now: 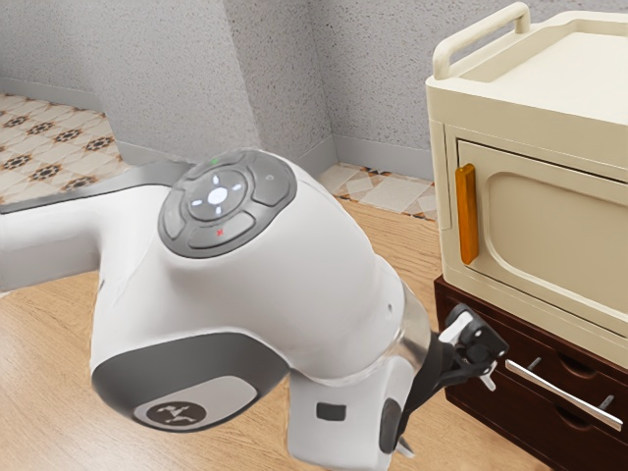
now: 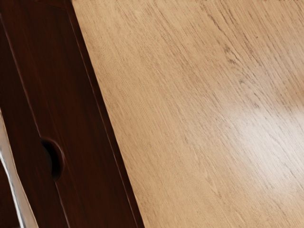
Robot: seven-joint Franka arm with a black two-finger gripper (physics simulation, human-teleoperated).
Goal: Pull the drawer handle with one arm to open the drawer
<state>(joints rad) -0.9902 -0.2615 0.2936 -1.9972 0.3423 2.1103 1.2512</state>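
Silver bar handle close by, drawer looks shut, grip unconfirmed

Black two-finger gripper (image 1: 461,371) sits beside the near end of the long silver metal bar handle (image 1: 564,393), close to the front corner of the dark brown wooden base (image 1: 466,401). The handle runs across the upper drawer front (image 1: 589,391), below the base's top edge. That front looks flush, so no opening visible so far. In the wrist view, the same bar slants along the dark front, near a rounded finger notch (image 2: 56,159) in the wood.

Risks, best guess: the gripper looks nearer the bar's end than its middle, so a grab there could slip off or pull the drawer skewed until it binds. Coming in at a bad tilt could knock a mounting post or scrape the wood instead of hooking the bar. The big white arm (image 1: 235,304) also needs room to back away, or the pull may stall halfway. (There's an orange upright handle (image 1: 466,214) on the cream door (image 1: 559,231) above; probably wrong target, don't mix them up.)

Tool: whether it's released or clenched, can't tell from here, and opening width can't be read either. No hold on the bar can be confirmed; gripper and bar are near each other, contact unclear. Likely next: line up on the bar, secure it, draw straight out from the base.
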